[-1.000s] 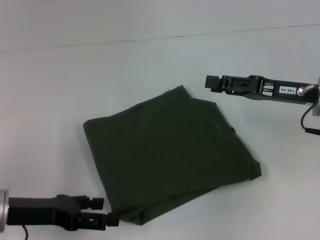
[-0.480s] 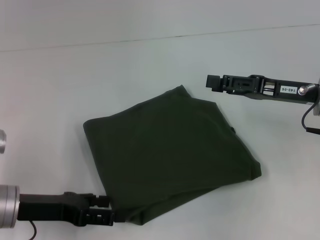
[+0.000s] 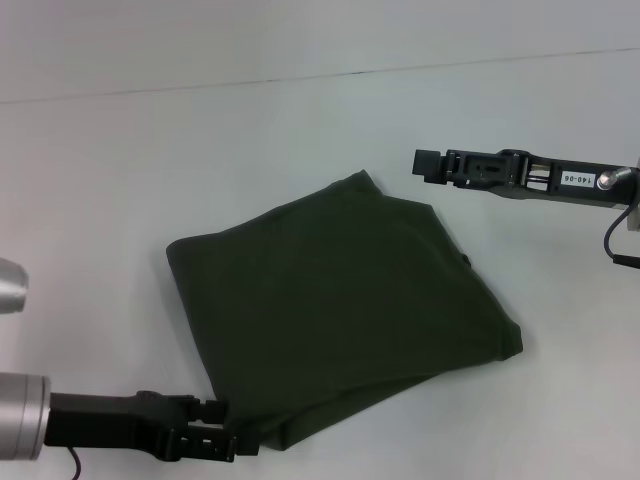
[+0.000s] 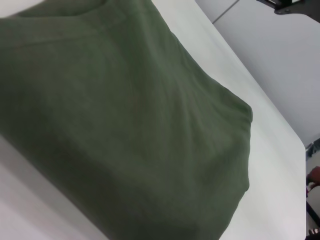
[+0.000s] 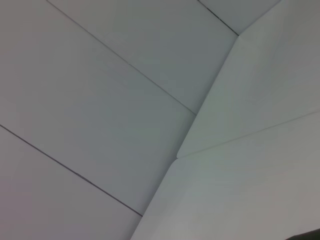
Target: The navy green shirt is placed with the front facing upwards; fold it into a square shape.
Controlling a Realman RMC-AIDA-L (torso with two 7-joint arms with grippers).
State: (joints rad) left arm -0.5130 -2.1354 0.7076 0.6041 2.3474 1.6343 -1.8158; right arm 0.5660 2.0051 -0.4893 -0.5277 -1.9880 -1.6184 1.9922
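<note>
The navy green shirt (image 3: 340,300) lies folded into a rough, tilted square in the middle of the white table, plain dark green side up with no lettering showing. In the left wrist view the navy green shirt (image 4: 125,125) fills most of the picture at close range. My left gripper (image 3: 228,432) is low at the near left, open, with its fingertips at the shirt's near-left corner. My right gripper (image 3: 425,163) hovers off the shirt's far right edge, apart from the cloth.
The white table (image 3: 120,180) stretches around the shirt on all sides, and its far edge meets a pale wall (image 3: 300,40). The right wrist view shows only the table surface (image 5: 250,190) and wall panels (image 5: 100,90).
My left arm has slid slightly to the right, keeping its fingertips at the shirt's near-left corner. The right arm and the shirt have stayed put.
</note>
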